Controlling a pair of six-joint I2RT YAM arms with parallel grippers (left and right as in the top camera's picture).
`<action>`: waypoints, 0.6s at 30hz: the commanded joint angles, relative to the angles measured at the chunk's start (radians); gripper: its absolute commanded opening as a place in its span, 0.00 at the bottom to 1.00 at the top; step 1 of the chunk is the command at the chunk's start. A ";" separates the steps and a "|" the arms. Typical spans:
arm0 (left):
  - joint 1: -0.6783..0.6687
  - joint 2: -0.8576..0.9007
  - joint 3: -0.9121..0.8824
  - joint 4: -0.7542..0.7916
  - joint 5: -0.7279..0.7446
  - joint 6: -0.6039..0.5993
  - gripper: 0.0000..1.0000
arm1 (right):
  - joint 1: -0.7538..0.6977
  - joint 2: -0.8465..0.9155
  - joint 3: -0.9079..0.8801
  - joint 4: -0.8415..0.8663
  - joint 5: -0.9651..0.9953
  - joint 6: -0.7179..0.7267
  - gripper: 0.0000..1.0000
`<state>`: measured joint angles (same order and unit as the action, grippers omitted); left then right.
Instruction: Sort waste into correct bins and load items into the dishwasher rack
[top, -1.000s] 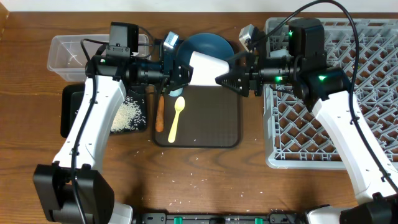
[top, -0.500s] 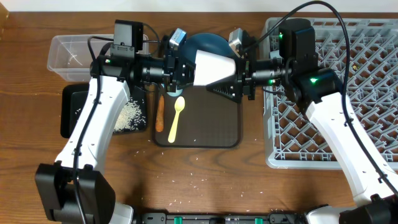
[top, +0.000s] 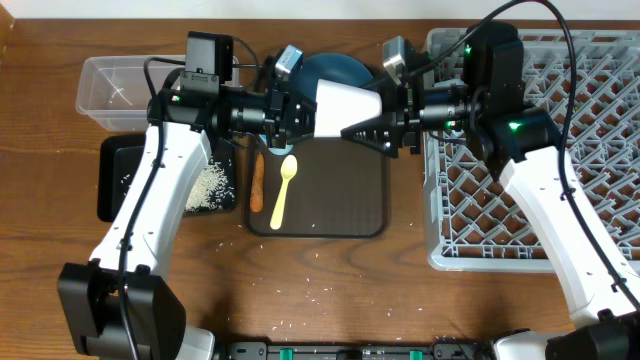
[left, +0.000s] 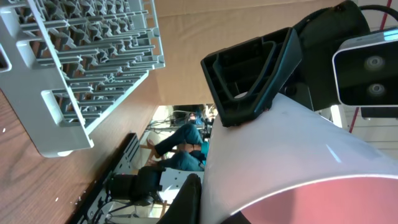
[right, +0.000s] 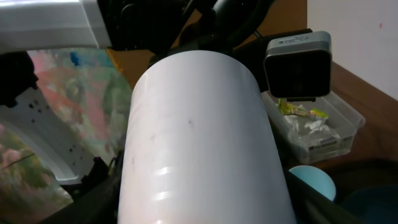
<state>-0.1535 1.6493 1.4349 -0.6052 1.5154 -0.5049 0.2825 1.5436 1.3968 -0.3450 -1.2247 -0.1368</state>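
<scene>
The pinkish-white cup (top: 348, 105) hangs on its side in mid-air between both arms, above the dark-blue plate (top: 335, 68). My left gripper (top: 298, 110) is shut on its rim, one finger inside, as the left wrist view (left: 211, 205) shows. My right gripper (top: 372, 125) closes on the cup's base from the right; the cup (right: 199, 137) fills the space between its fingers (right: 202, 199). The grey rack (top: 560, 200) stands at the right. The yellow spoon (top: 283, 190) and the sausage (top: 257, 180) lie on the brown tray (top: 340, 190). The light-blue cup (right: 311, 183) sits below.
The clear tub (top: 110, 85) at the back left holds the wrapper (right: 298, 111) and tissue (right: 305, 127). The black tray (top: 110, 180) in front of it holds a heap of rice (top: 205, 185). Loose grains (top: 320, 295) lie on the table's front.
My right gripper kept the cup's base between its fingers. My left gripper kept its hold and lifted the cup slightly.
</scene>
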 joint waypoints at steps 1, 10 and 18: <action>0.001 -0.011 0.014 -0.006 0.009 0.014 0.07 | -0.035 0.001 0.002 0.002 0.016 0.009 0.60; 0.001 -0.011 0.014 -0.006 0.005 0.053 0.35 | -0.097 -0.002 0.002 -0.008 0.028 0.053 0.53; 0.001 -0.011 0.014 -0.008 -0.286 0.067 0.49 | -0.273 -0.072 0.005 -0.323 0.408 0.126 0.52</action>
<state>-0.1535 1.6493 1.4349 -0.6136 1.3956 -0.4656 0.0608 1.5326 1.3972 -0.5980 -1.0458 -0.0544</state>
